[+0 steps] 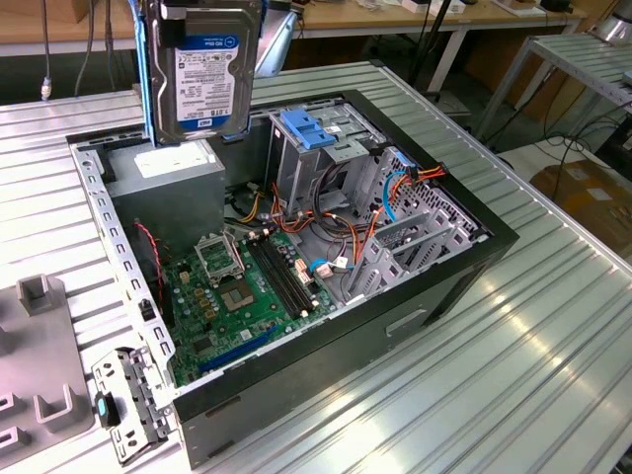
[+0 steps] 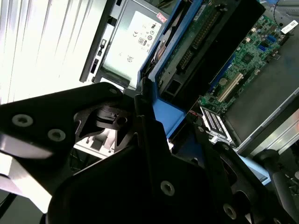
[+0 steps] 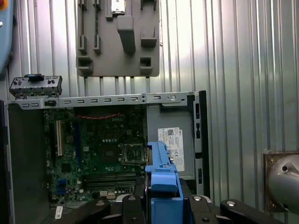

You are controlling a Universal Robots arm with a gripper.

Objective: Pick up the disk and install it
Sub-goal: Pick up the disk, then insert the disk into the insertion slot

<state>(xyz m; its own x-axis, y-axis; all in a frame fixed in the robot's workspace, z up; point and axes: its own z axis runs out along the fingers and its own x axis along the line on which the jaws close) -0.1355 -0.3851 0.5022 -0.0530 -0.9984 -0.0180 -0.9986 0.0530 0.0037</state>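
The disk hangs upright in the air at the top of the exterior view, its white label with a blue band facing the camera and blue rails along its sides. It sits just above the grey power supply box at the far corner of the open computer case. My gripper is shut on the disk's upper end. In the first wrist view, the blue rail is clamped between the black fingers. The second wrist view shows the disk's circuit-board underside.
Inside the case stand a metal drive cage with a blue plastic top, the green motherboard and loose coloured cables. On the ribbed aluminium table, a grey fixture plate and a metal bracket lie at the exterior view's left.
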